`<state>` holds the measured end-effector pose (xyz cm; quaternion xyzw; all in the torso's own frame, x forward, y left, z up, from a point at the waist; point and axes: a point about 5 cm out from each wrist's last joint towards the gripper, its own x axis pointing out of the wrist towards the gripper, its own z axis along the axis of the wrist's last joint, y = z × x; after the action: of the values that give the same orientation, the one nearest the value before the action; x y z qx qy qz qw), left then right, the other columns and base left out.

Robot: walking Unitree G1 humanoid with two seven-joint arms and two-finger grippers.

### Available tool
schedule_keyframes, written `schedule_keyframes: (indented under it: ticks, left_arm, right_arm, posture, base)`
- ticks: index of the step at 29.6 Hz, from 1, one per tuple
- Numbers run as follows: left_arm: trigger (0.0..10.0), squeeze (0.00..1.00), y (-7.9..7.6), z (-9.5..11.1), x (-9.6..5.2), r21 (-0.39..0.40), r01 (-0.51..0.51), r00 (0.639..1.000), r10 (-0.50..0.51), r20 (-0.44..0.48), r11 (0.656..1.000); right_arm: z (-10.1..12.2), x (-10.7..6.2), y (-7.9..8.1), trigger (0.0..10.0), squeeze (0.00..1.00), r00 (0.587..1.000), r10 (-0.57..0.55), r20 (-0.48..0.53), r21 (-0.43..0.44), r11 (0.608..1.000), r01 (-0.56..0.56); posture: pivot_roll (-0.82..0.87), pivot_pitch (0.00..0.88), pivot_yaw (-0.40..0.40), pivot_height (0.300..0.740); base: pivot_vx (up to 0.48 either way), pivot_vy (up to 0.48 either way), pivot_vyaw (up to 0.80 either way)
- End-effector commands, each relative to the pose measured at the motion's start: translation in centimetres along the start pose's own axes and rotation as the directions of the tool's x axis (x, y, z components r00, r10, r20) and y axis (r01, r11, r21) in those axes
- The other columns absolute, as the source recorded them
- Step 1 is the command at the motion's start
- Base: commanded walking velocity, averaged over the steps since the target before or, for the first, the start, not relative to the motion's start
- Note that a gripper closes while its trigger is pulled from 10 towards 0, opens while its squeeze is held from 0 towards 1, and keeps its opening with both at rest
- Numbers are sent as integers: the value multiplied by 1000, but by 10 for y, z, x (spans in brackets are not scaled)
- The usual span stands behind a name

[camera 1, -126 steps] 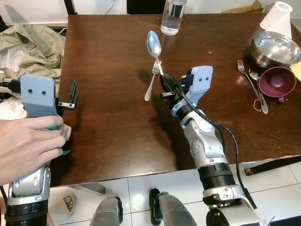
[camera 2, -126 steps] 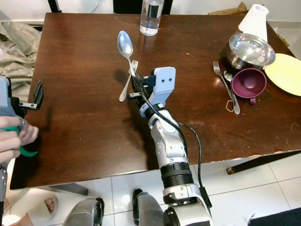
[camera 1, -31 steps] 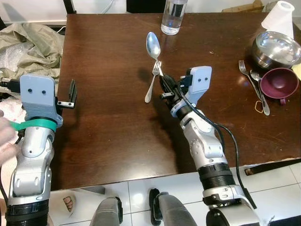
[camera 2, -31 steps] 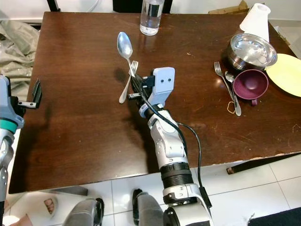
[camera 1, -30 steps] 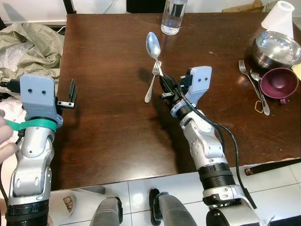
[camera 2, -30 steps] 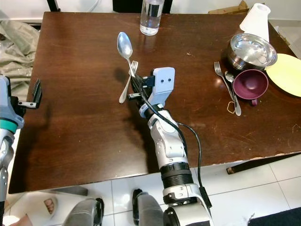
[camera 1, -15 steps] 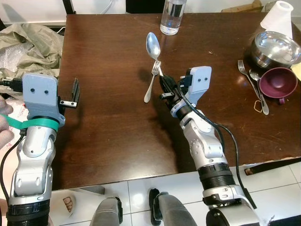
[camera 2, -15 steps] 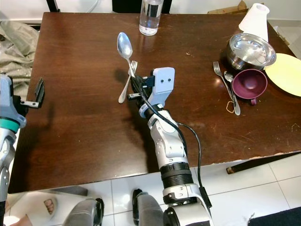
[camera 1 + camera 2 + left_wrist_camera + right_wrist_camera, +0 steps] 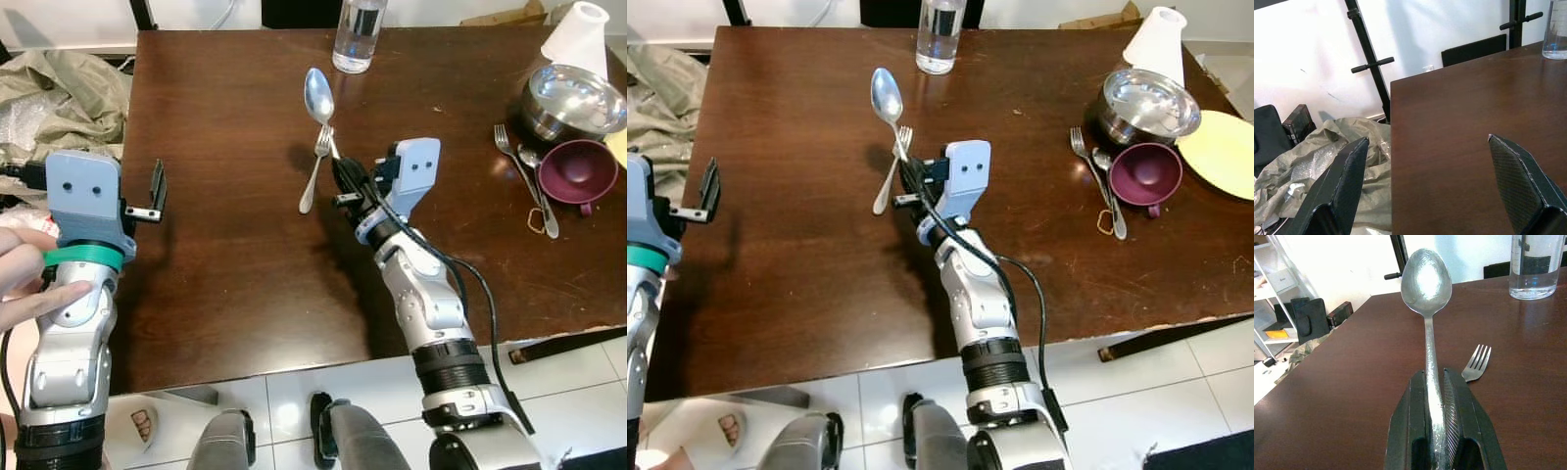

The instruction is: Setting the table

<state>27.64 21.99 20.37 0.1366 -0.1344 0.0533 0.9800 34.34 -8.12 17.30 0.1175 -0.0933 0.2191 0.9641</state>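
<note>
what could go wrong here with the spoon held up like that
The right claw pinches the long silver spoon low on its handle, so it may pivot or slip. Lowering it could knock the silver fork lying just beside it. A person's hand rests on the left arm, whose open left claw could swing.

Our right gripper (image 9: 904, 181) clamps a spoon (image 9: 887, 102) above the dark table (image 9: 803, 255), a fork (image 9: 891, 171) lying beneath it.
</note>
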Motion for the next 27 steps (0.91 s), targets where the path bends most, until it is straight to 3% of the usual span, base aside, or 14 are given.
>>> schedule_keyframes:
  ticks: [1, 27]
  left_arm:
    - [10000, 0, -5, -16, -6, -11, 17, 997, -18, -76, 1000]
    - [10000, 0, -5, -16, -6, -12, 11, 997, -12, -79, 1000]
  right_arm:
    - [-4, -1, 0, 10000, 0, 1000, 1, -23, 2, 1000, -1]
    - [-5, -1, 0, 10000, 0, 1000, 2, -29, 2, 1000, -2]
  posture:
    - [28, 130, -7, 740]
    - [28, 140, -12, 740]
  base:
    - [0, 0, 0]
    - [0, 0, 0]
